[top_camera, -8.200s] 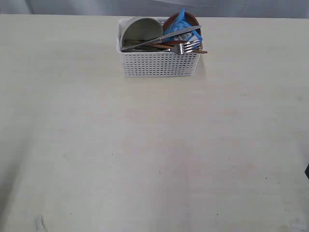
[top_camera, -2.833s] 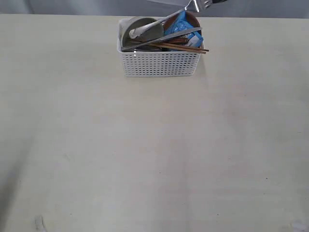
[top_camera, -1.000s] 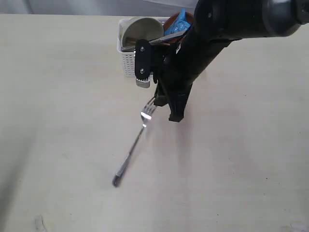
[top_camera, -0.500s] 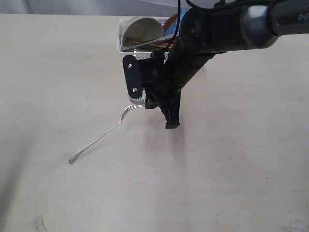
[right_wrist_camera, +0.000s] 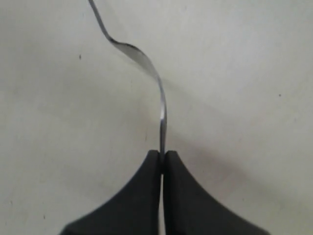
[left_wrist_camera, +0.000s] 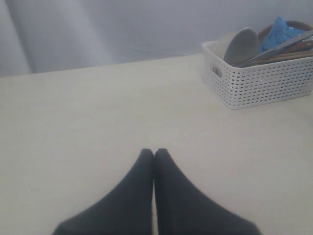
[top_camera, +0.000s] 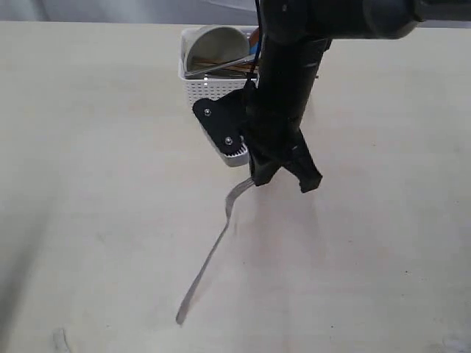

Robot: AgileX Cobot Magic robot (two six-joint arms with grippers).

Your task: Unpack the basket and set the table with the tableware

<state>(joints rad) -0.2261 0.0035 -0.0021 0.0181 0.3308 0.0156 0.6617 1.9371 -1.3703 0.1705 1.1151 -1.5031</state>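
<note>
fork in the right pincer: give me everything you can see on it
The slim, shiny steel fork is clamped at the tips of its tines in the shut black right pincer, only those tips hidden. Its long handle slants down over the pale cream table, clear of the white lattice basket. Whether the handle's end touches the table is unclear.

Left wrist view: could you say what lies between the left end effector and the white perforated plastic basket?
Left wrist view shows only bare cream tabletop between end effector and basket.
</note>
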